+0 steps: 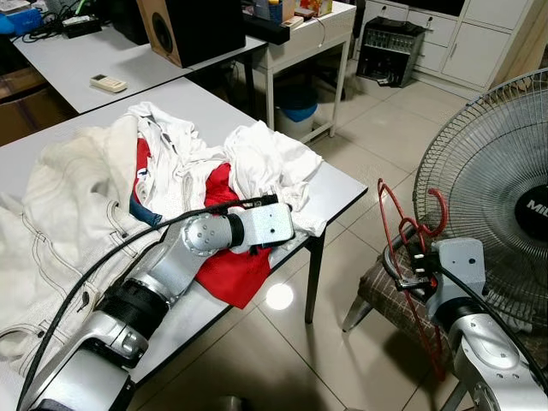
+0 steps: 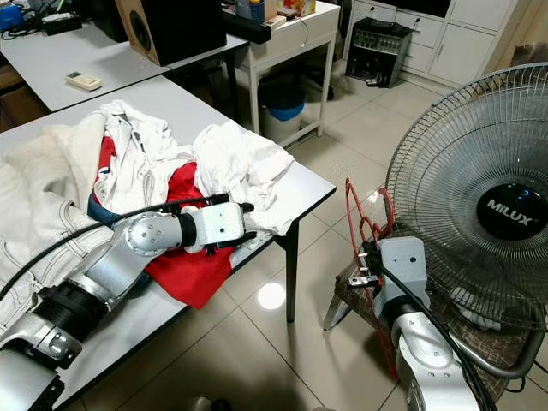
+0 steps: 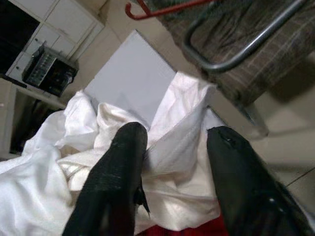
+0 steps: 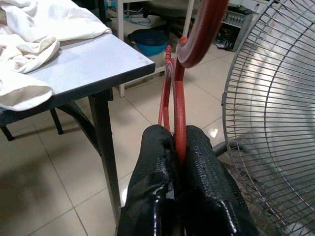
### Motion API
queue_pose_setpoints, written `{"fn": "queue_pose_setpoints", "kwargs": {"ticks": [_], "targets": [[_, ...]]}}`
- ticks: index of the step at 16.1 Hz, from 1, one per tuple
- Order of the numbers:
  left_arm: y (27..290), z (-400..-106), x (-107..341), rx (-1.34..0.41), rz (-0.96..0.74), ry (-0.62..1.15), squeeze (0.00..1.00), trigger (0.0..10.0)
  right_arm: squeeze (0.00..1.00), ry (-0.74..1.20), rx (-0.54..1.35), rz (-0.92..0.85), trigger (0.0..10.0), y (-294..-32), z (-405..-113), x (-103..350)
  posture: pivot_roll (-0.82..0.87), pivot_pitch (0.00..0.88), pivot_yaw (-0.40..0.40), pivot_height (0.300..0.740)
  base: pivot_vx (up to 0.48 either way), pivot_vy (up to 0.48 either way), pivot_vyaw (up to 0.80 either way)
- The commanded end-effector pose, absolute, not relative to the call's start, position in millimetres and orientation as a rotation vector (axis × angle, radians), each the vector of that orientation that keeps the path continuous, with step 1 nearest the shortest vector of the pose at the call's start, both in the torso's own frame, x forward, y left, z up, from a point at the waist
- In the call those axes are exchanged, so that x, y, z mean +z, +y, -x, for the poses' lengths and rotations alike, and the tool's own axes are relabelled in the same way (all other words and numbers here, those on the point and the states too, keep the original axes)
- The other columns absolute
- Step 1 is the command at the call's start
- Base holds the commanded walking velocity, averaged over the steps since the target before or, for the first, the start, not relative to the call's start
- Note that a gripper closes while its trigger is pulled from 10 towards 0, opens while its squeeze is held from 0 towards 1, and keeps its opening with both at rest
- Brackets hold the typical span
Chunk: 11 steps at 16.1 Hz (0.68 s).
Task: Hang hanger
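glossy red hanger [image 4: 179,105], soft white cloth [image 1: 261,163], matt grey table [image 1: 338,184]

"MILUX" in white on black hub of fan [image 2: 511,212]

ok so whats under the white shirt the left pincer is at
Under the white shirt by the left pincer lies a red garment on the grey table. Whatever lies deeper in the pile is covered.

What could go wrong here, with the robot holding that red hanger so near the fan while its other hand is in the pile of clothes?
The red hanger is pinched in the right gripper close to the fan; a swing could catch its hook in the grille. The left gripper is open around a fold of the white shirt near the table edge, so pulling might drag clothes onto the floor.
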<state>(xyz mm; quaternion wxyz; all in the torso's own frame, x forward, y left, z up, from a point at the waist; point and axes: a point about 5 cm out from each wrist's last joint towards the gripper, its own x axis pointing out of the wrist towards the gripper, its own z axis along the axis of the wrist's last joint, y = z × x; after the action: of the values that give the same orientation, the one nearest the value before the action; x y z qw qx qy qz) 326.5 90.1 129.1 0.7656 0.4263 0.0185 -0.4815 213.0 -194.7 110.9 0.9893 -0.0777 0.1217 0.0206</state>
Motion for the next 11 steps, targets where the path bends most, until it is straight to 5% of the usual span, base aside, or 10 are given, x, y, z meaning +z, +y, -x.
{"fn": "queue_pose_setpoints", "kwargs": {"ticks": [1,11], "targets": [[91.2,-330.5,131.3,-1.029,-0.971,0.033,0.00,0.0,0.00,0.232,0.043,0.154,10.0,-195.5,-214.6,112.7,-0.11,0.022,0.069,0.740,0.000,0.000,0.00],[93.2,-336.7,130.5,-1.003,-1.004,0.034,0.00,0.0,0.00,0.229,0.038,0.157,10.0,-195.7,-214.4,112.8,-0.12,0.022,0.072,0.740,0.000,0.000,0.00]]}}
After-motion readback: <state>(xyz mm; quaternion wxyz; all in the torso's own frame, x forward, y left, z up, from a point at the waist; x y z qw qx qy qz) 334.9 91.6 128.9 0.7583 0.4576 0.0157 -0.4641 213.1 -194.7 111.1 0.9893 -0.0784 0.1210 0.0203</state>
